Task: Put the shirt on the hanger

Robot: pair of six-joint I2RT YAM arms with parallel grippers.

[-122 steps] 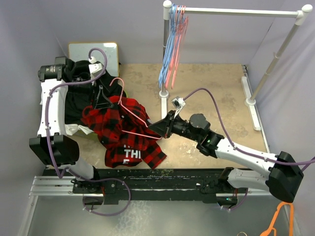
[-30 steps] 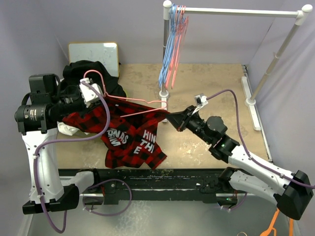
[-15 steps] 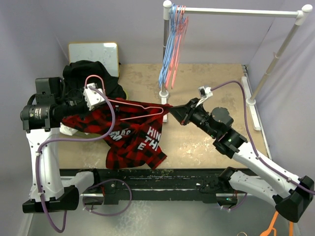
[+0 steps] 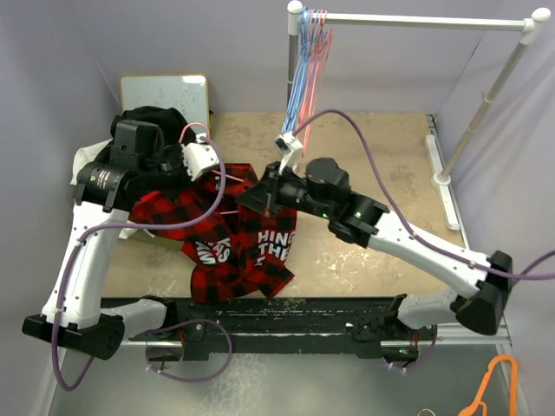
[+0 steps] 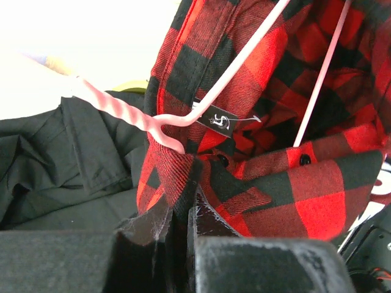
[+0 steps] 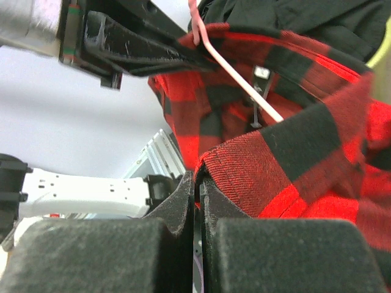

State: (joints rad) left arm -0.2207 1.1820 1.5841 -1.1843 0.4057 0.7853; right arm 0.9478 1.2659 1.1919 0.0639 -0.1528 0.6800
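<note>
Both the left claw [image 5: 177, 212] and right claw [image 6: 197, 190] pinch the shirt [image 4: 247, 260], hanger [image 5: 238, 58] inside.

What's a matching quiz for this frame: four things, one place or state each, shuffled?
Things:
1. red-and-black checked flannel shirt
2. thin pale-pink wire hanger
3. black garment
4. light-blue hangers

Places or states:
A. hung on the white rail
B. heaped at the table's back left
C. pinched by the left hand and the right hand
D. arms inside the shirt's collar, hook sticking out

Pairs: 1-C, 2-D, 3-B, 4-A
</note>
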